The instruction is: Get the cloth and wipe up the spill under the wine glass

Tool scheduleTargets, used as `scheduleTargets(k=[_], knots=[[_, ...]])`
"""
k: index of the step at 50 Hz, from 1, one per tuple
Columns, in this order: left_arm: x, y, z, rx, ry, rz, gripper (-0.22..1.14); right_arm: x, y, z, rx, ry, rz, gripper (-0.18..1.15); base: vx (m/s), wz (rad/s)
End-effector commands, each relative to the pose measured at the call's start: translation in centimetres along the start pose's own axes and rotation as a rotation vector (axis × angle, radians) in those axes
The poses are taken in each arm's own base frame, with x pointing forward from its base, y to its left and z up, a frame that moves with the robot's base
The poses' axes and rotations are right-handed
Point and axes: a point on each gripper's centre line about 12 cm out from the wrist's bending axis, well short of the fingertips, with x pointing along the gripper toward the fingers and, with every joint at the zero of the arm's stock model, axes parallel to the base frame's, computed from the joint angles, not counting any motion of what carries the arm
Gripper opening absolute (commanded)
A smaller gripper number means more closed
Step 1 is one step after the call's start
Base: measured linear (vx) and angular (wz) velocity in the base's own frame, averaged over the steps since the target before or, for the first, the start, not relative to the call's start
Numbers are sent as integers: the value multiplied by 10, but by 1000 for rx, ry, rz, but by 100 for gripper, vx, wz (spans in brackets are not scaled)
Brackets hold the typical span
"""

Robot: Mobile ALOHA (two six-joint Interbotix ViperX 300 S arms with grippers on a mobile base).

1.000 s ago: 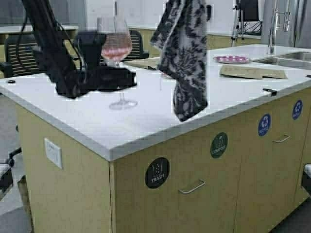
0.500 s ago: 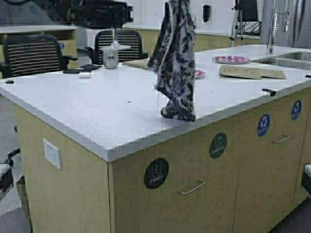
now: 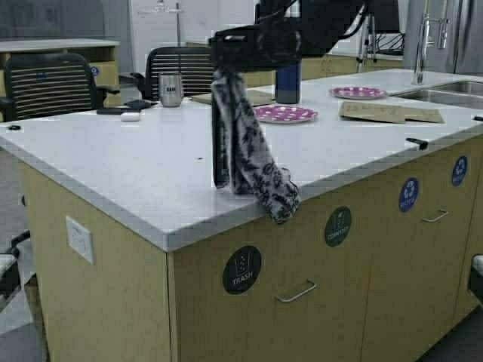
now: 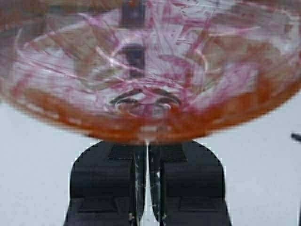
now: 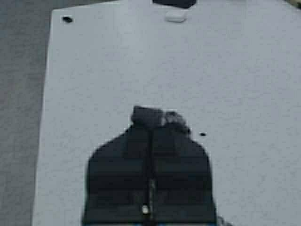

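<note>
In the left wrist view my left gripper (image 4: 146, 155) is shut on the thin stem of the wine glass (image 4: 150, 70). Its bowl of pink-red liquid fills the view, held above the white counter. Only the glass's foot shows in the high view. My right gripper (image 3: 225, 51) reaches in from the upper right and is shut on the top of the black-and-pale floral cloth (image 3: 245, 151). The cloth hangs down to the counter (image 3: 136, 173), and its lower end drapes over the front edge. In the right wrist view a tuft of cloth (image 5: 157, 117) shows past the shut right gripper (image 5: 151, 128).
A small dark speck (image 3: 200, 158) lies on the counter left of the cloth. Behind stand a purple dotted plate (image 3: 285, 114), a dark tumbler (image 3: 287, 81), a metal cup (image 3: 170, 89), a second plate (image 3: 360, 92), cardboard (image 3: 392, 113) and a sink (image 3: 445, 94). Chairs stand at the far left.
My right arm has swung left and down with the cloth, whose end now trails over the front edge. My left arm has lifted the wine glass up until only its foot shows in the high view.
</note>
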Motion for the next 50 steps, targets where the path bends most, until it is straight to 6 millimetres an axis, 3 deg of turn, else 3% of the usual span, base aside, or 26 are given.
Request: scheduleTargets(k=[1, 9, 18, 29, 34, 38, 50], knots=[[4, -1, 17, -1, -43, -2, 13, 9, 48, 3, -11, -26, 90, 5, 0, 0], [7, 1, 9, -45, -28, 1, 13, 24, 100, -19, -29, 13, 182, 5, 0, 0], [8, 6, 10, -57, -30, 10, 13, 38, 154, -19, -46, 36, 265, 5, 0, 0], [10, 7, 15, -56, -46, 9, 13, 36, 180, -9, -37, 15, 308, 5, 0, 0], [12, 6, 15, -56, -51, 7, 13, 35, 178, -7, -18, 17, 306, 5, 0, 0], [14, 7, 12, -56, -45, 9, 13, 35, 161, -8, -12, 28, 277, 5, 0, 0], [12, 3, -29, -76, -22, -14, 12, 35, 53, -43, 19, 131, 87, 5, 0, 0]])
